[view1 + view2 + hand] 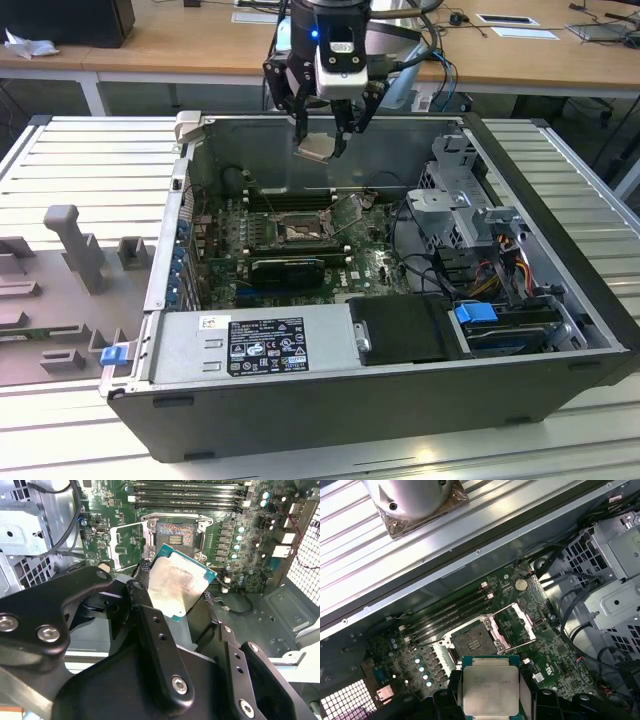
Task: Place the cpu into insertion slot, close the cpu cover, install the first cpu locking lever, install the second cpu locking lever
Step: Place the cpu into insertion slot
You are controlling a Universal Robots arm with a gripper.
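My gripper (320,140) hangs over the back of the open computer case, shut on the cpu (315,148), a small square chip with a pale metal face, held tilted. In both wrist views the cpu (175,587) (489,690) sits between the black fingers (145,605), well above the motherboard. Below it lies the insertion slot (297,232) (177,535) (472,640), a bare square socket with a dark contact field. The cpu cover (129,545) (512,625) stands flipped open beside the socket.
Long black memory slots (190,495) run beside the socket. A power supply (260,340) fills the case's near side and a metal drive cage (460,200) with cables stands at the exterior view's right. A grey fixture (75,240) sits outside the case on the left.
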